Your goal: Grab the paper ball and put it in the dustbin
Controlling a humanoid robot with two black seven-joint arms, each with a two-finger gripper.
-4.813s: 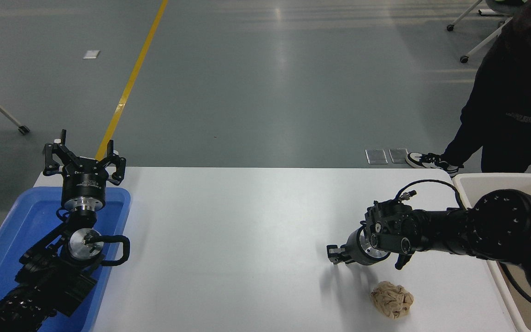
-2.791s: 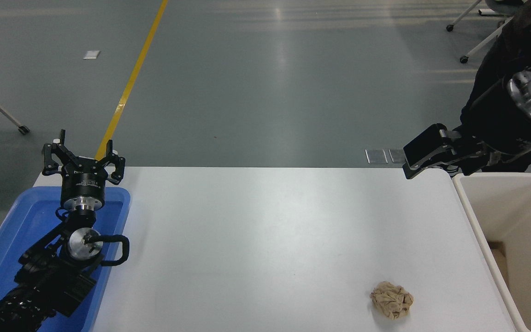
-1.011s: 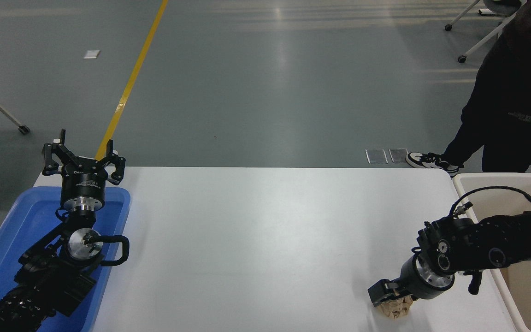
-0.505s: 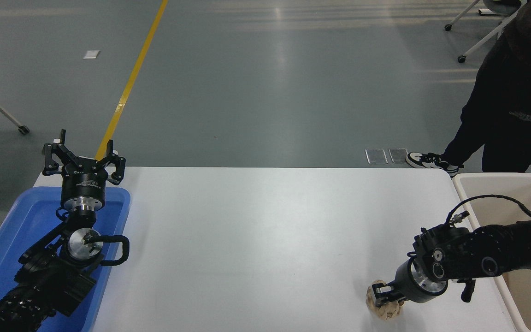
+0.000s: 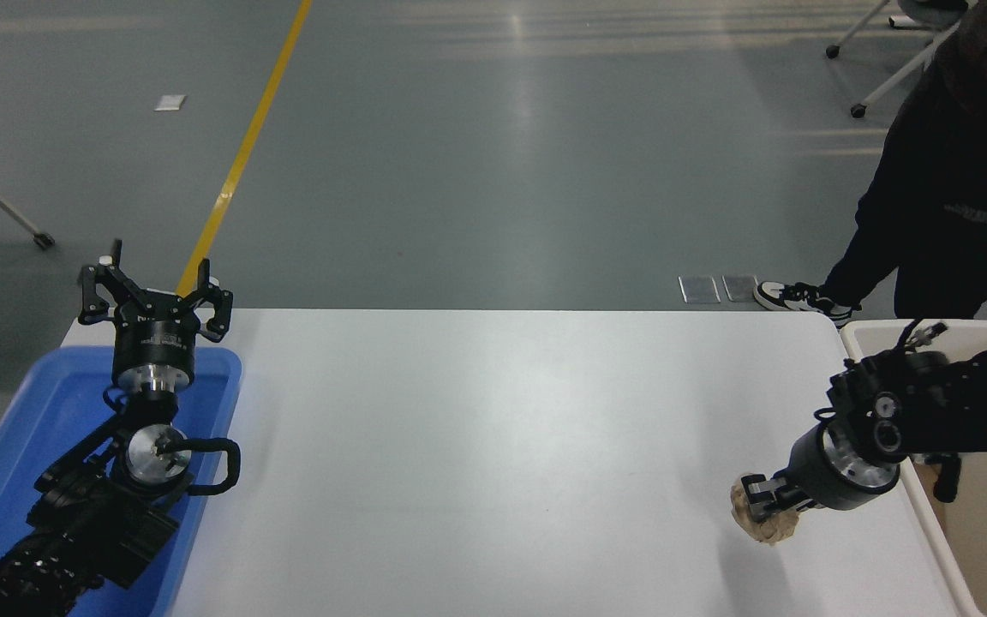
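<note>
The ball (image 5: 766,518) is sitting between the fingers of the right gripper (image 5: 763,501), which are closing on it from both sides; most of the tan paper is showing below and to the left of the fingers, and one dark fingertip is lying across its top. A faint shadow is falling on the table (image 5: 493,446) under the ball, so it seems to be lifted a little, but I cannot tell for sure whether it is touching the surface. The ball is hanging over the right part of the table, near the bin (image 5: 862,338) but not over it; the bin is standing at the table's right edge, and its cream rim is running just beside the gripper's silver wrist. The right arm is coming in from the right edge, passing above the bin. The left gripper (image 5: 153,296) is resting parked at the far left, its fingers spreading wide and holding nothing, above the blue tray (image 5: 9,446). A person (image 5: 948,180) in dark clothes is standing beyond the far right corner.
</note>
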